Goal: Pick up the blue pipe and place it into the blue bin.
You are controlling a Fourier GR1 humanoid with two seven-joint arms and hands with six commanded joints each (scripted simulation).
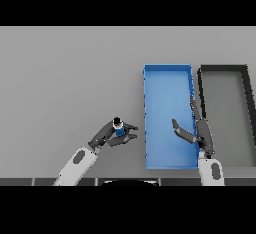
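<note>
**Inspector A:** We are looking at the left hand (111, 134) near the table's (65, 78) front edge, left of centre. Its fingers and thumb are curling round the pipe (119, 129), pinching it between them. The pipe is standing roughly upright in that grip, blue body with a dark top end showing.

**Inspector B:** We are agreeing. We cannot tell whether the pipe is clear of the table or resting on it. The bin (167, 75) is lying just to the right of the hand, its long side running from front to back; the pipe is outside it, near its left wall.

**Inspector A:** We are noting the right hand (195, 130) over the bin's right wall, fingers straight and spread, holding nothing. A dark bin (224, 68) is sitting just beside the blue one, toward the right edge.

**Inspector B:** We are judging the grasp step as in hand, with placement not yet done. The next move is calling for a lift high enough to clear the bin's left wall, a short carry rightward, then a release inside. We are flagging the wall as the likely snag.
</note>
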